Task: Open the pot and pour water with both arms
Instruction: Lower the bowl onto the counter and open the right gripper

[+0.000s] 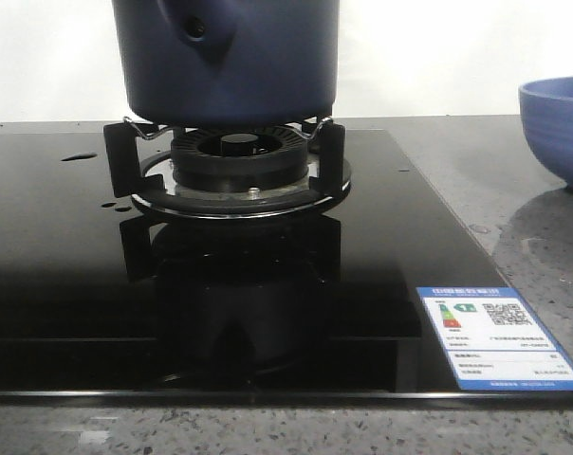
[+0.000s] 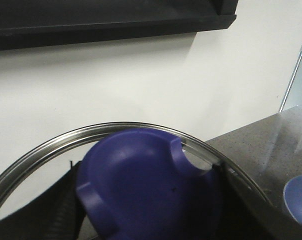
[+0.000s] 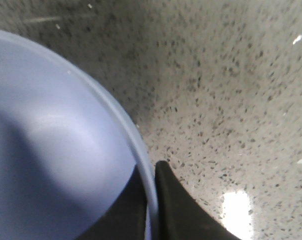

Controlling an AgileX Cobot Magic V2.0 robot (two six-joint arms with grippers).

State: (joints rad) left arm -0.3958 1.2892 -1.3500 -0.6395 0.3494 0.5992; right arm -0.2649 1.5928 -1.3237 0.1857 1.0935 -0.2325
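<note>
Your right gripper [image 3: 150,200] is pinching the rim of the light-blue bowl [image 3: 51,150]: in the right wrist view one dark finger [image 3: 178,210] is lying outside the rim at the bottom centre of the frame, and the other is showing as a dark patch inside the bowl, with the thin rim running between them. The bowl is filling the left half of that frame, and the speckled grey countertop [image 3: 231,100] is filling the rest.

Your left gripper [image 2: 141,220] is sitting low in the left wrist frame, its dark fingers [image 2: 56,215] flanking a purple-blue knob [image 2: 141,190] on a glass lid whose metal rim [image 2: 91,131] is arching across the lower half. You cannot tell from this picture whether those jaws are pressing on the knob or merely standing beside it. A white wall and a dark shelf are lying behind, and the bowl's edge is peeking in at the lower right.

In the front view the pot [image 1: 230,57] is standing at top centre on the burner grate [image 1: 225,161] of the black glass cooktop [image 1: 78,284], its handle stub with the round hole facing you. Small drops of water [image 1: 78,156] are glistening on the glass at the left. The bowl is standing at the right edge on the countertop.
</note>
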